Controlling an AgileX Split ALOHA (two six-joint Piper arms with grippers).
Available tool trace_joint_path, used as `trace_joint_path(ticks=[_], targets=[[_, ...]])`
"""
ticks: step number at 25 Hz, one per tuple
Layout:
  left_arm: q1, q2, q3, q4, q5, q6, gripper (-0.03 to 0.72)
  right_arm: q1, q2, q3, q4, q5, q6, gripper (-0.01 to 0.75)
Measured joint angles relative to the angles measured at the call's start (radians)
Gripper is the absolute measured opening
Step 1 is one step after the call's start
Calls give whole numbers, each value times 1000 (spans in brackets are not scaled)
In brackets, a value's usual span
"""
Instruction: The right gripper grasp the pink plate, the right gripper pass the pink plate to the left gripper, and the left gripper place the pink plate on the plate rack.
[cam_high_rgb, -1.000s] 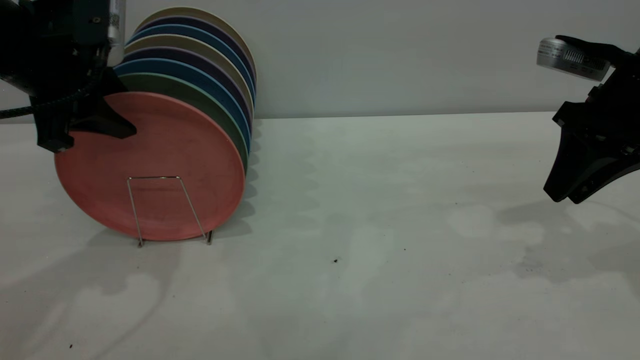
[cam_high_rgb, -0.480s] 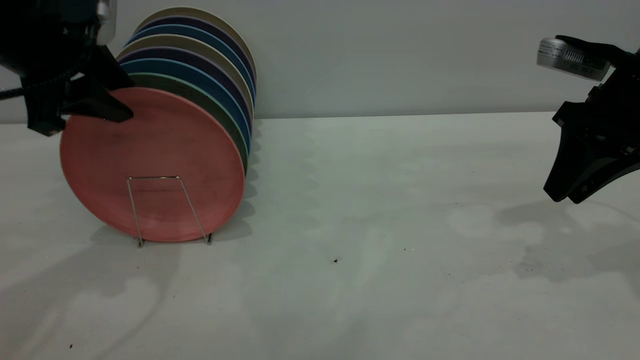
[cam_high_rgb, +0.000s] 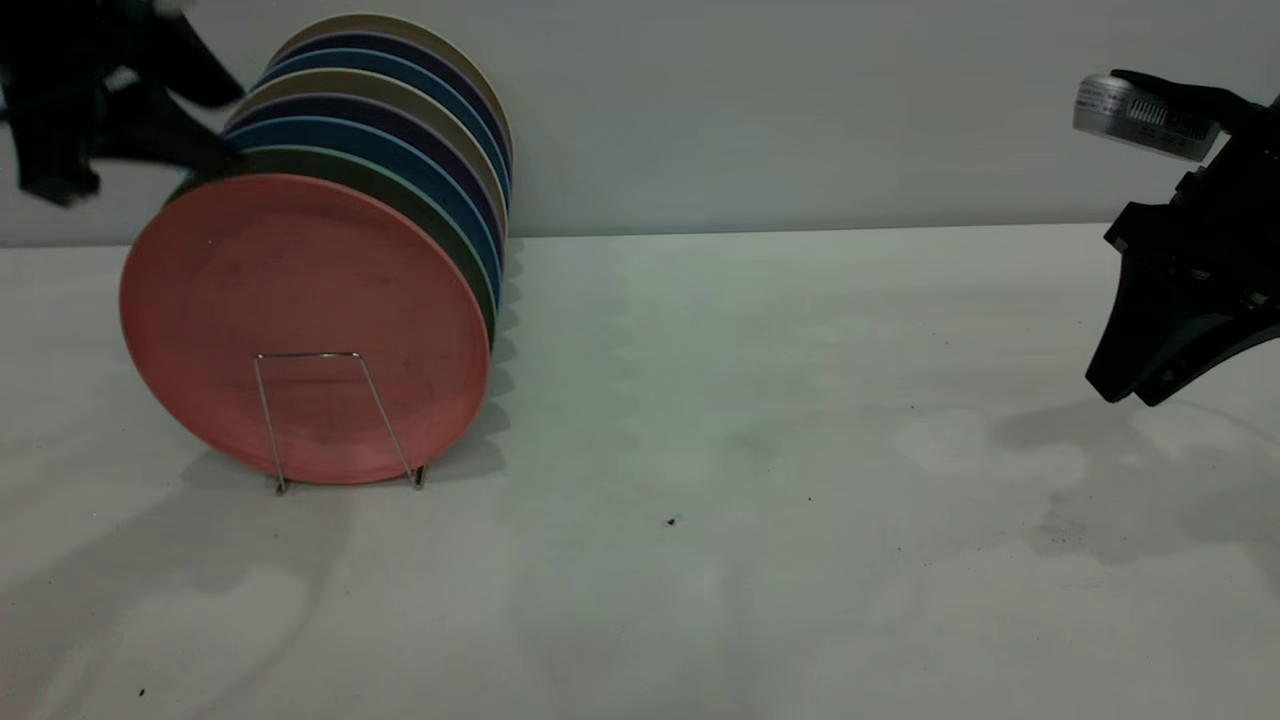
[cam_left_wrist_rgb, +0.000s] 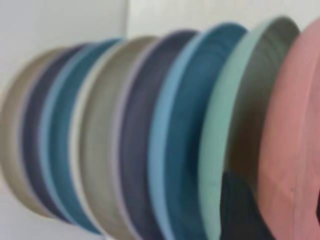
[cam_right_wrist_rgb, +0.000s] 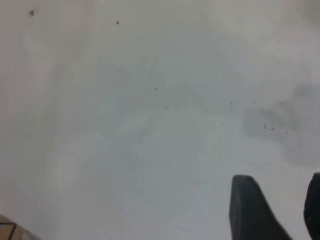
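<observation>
The pink plate (cam_high_rgb: 300, 320) stands upright in the front slot of the plate rack (cam_high_rgb: 310, 355), behind its front wire loop. My left gripper (cam_high_rgb: 215, 130) is open at the top left, just above and behind the plate's upper left rim, and holds nothing. In the left wrist view the pink plate (cam_left_wrist_rgb: 295, 150) shows at the right edge, beside the teal-green plate (cam_left_wrist_rgb: 220, 130). My right gripper (cam_high_rgb: 1135, 390) hangs open and empty above the table at the far right; its fingers (cam_right_wrist_rgb: 250, 212) show over bare table.
Several more plates, teal-green (cam_high_rgb: 400, 190), blue, dark purple and beige, stand in a row in the rack behind the pink one. The white table (cam_high_rgb: 760, 420) stretches between the rack and the right arm. A grey wall is behind.
My left gripper has let go of the pink plate and risen up and to the left. The plate has settled upright in the rack. The right arm has not moved.
</observation>
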Motion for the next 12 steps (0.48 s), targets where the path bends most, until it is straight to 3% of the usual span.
trace_joint_path(ticks=[5, 9, 12], targets=[[0, -115, 0, -2, 48, -144, 406, 0, 0, 0, 115, 44, -136, 287], [0, -164, 0, -2, 55, -506, 406, 0, 0, 0, 235, 135, -249, 287], [0, -176, 0, 24, 65, -846, 406, 0, -2, 0, 266, 161, -227, 287]])
